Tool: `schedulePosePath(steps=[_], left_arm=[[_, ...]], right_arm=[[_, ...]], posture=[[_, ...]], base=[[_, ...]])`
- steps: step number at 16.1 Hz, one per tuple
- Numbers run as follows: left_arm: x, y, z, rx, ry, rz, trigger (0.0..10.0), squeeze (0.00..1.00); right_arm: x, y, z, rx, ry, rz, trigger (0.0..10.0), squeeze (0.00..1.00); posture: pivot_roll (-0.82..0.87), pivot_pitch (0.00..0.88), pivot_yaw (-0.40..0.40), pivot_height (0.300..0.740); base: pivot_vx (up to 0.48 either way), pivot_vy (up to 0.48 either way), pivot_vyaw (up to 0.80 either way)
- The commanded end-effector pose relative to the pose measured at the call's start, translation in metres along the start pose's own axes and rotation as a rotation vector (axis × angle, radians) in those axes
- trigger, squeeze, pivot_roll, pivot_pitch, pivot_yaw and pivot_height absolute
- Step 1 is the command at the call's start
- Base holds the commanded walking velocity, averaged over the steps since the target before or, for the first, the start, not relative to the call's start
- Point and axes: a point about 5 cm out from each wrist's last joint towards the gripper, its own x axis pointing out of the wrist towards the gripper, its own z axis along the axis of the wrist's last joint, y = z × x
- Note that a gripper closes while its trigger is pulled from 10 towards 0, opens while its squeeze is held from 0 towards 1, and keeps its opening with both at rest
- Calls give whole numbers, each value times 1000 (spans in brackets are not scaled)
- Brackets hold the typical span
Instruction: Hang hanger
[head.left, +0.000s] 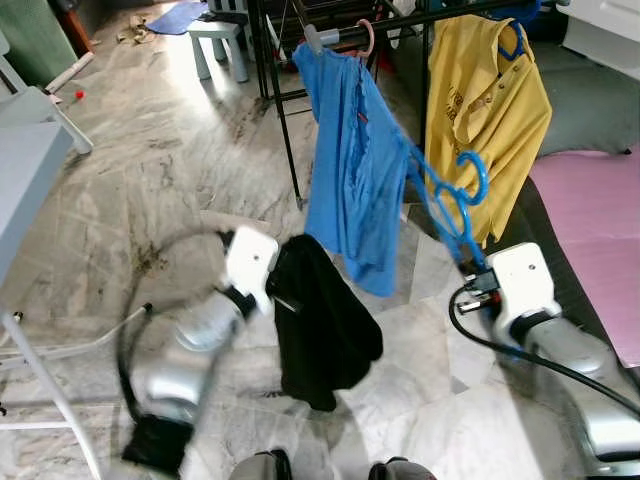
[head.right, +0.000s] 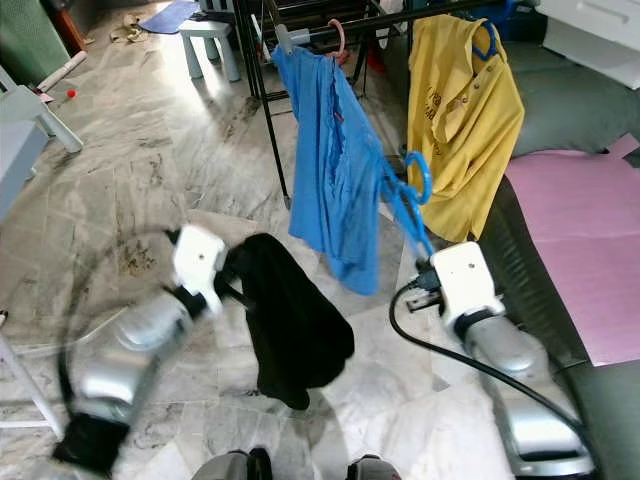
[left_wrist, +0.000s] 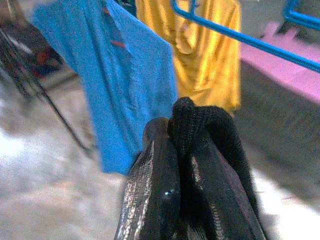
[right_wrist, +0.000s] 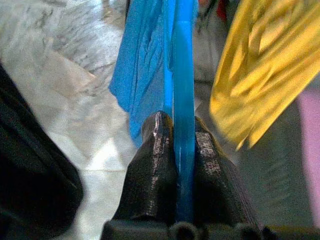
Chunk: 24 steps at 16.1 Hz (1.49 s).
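Right gripper (right_wrist: 184, 150) clamps blue hanger (head.left: 452, 205), hook up at 12 o'clock toward drying rack (head.left: 285, 120), ready for hanging. Left gripper (left_wrist: 192, 150) pinches black garment (head.left: 325, 320) at 9 o'clock, probably to be hung.

The blue shirt (head.left: 345, 170) and the yellow shirt (head.left: 485, 120) hang side by side on the black rack (head.left: 285, 110), with a thin gap between them. The blue hanger (head.left: 450, 200) points up into that gap. The marble floor (head.left: 150, 170) on the left is open. A grey sofa (head.left: 590, 120) blocks the right.
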Motion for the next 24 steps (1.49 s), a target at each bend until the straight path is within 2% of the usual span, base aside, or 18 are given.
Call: schedulePosePath(steps=[1,4,6,9,13,17,21,24], left_arm=[[1,8,9,21,-38,34,10000,0],[4,11,6,-23,-35,39,10000,0],[5,5,5,-37,-30,15,10000,0],[8,-4,5,-54,-37,-5,10000,0],[4,-3,-4,-63,-10,-2,10000,0],[5,-9,-5,-73,-12,-14,10000,0],[6,-24,-4,-29,-29,-54,10000,0],[8,-19,-3,11,-28,-26,10000,0]], right_arm=[[-4,2,-1,33,3,-31,10000,0],[-2,18,5,83,-24,-70,10000,0],[-1,27,12,53,-50,-33,10000,0],[2,33,11,55,-34,-18,10000,0],[5,46,13,18,-19,15,10000,0],[5,59,10,28,-17,41,10000,0],[0,58,2,16,6,60,10000,0],[-2,53,2,2,12,80,10000,0]], posture=[[-102,177,73,740],[-113,189,84,740],[-114,191,93,740],[-111,196,89,740],[-110,203,93,740],[-115,185,83,740],[-115,185,71,740],[-118,180,69,740]], base=[[0,0,0],[0,0,-267],[0,268,-800],[0,361,-800],[0,417,-653],[0,266,0],[0,0,0],[0,0,0]])
